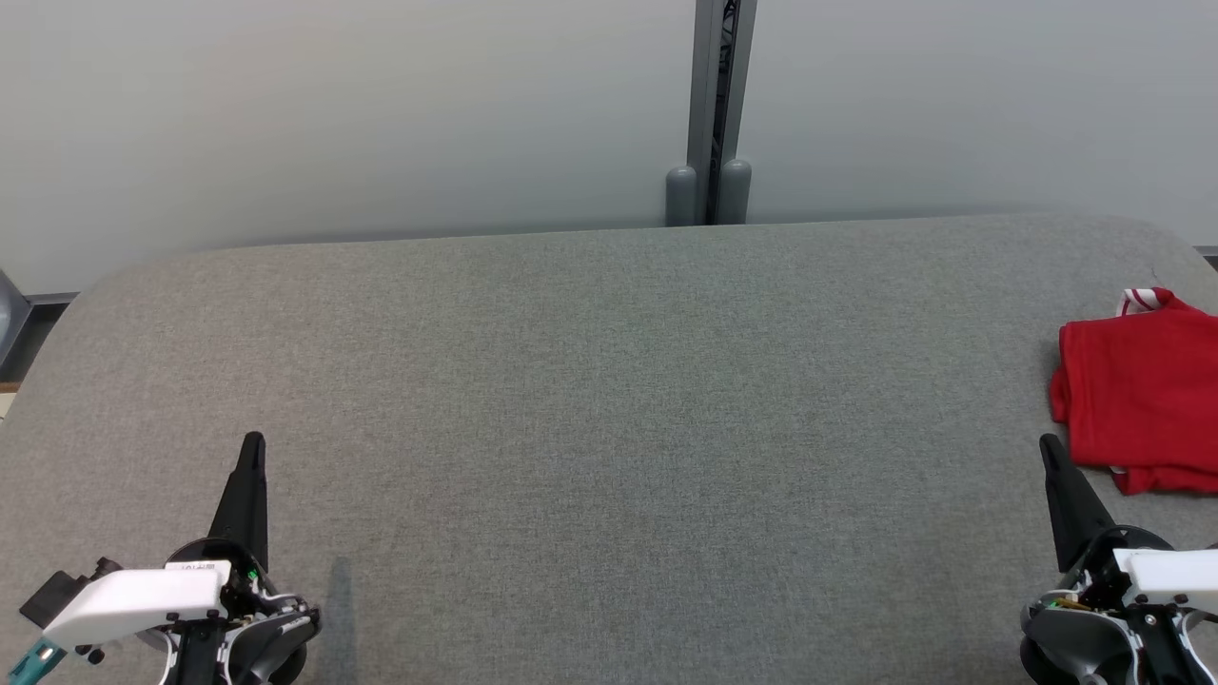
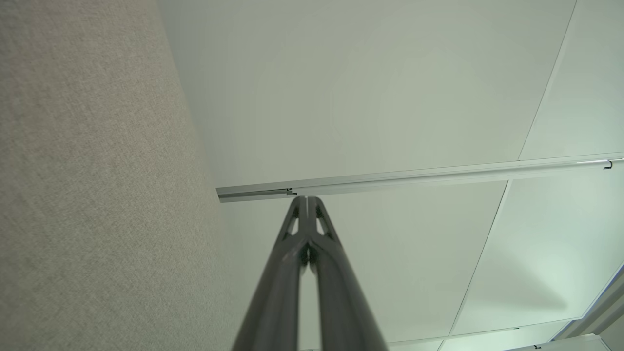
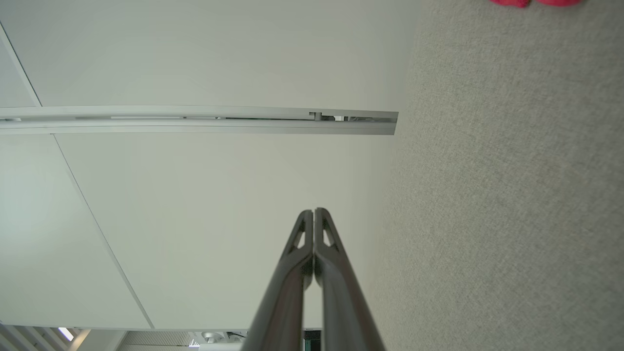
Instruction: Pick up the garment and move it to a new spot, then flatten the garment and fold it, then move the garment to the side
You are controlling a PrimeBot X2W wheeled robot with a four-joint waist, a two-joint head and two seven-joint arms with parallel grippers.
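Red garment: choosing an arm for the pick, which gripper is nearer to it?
The right gripper: its tip shows close beside the red garment, while the left gripper is far across the grey table.

I count one garment (image 1: 1137,390), red with a strip of white-striped trim, lying on one grey cloth-covered table (image 1: 590,400). I have two grippers in the head view: the left gripper (image 1: 252,441) and the right gripper (image 1: 1047,444). Each wrist view gives me two dark fingers (image 2: 280,278), so four in all. Behind the table I count two pale wall panels (image 1: 333,114), one metal post (image 1: 720,86) between them, and two rounded grey caps (image 1: 681,195) at its foot.
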